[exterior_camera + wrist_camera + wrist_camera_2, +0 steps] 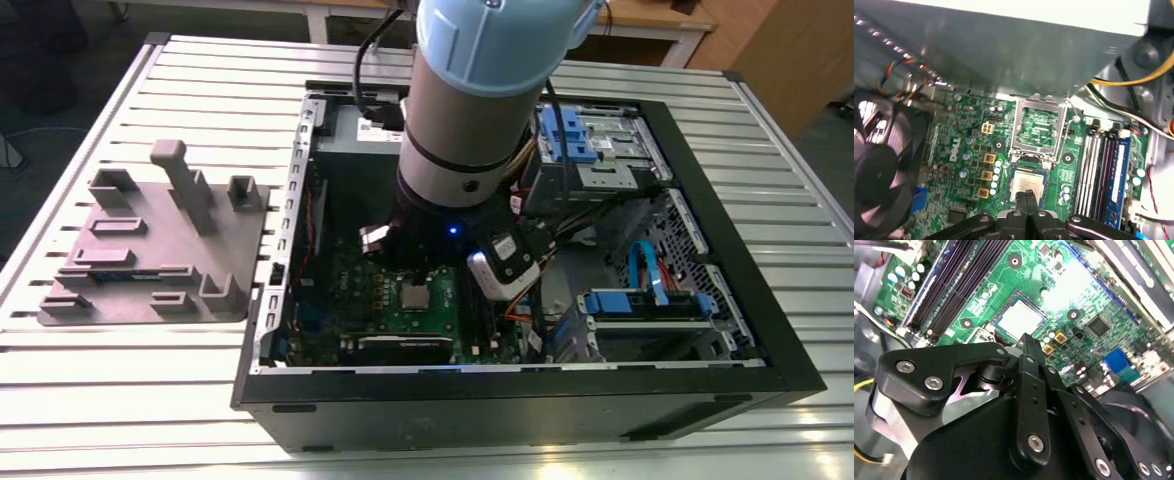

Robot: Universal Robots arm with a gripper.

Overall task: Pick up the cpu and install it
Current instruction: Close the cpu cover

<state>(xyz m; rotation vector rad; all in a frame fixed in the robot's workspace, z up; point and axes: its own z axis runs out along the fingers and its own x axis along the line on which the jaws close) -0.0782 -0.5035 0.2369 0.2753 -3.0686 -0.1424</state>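
- Exterior view: arm (467, 120) reaches down into open PC case (534, 385) on slatted table (134, 400). Gripper (415, 272) sits low over green mobo (387, 325), just above cpu (416, 297). Grey holder tray (147, 250) lies outside case, on the exterior view's left.
- Second wrist view: cpu (1019, 319) lies flat in its socket, silver top up, near RAM slots (954, 285). Gripper (1029, 342) tip is close by; contact can't be told.
- First wrist view: fingers (1024, 200) pressed together w/ nothing btwn them, tips at cpu (1026, 181) edge. Socket frame lid (1037, 125) stands swung open just beside cpu. Fan (879, 165) sits across the mobo from the RAM slots.
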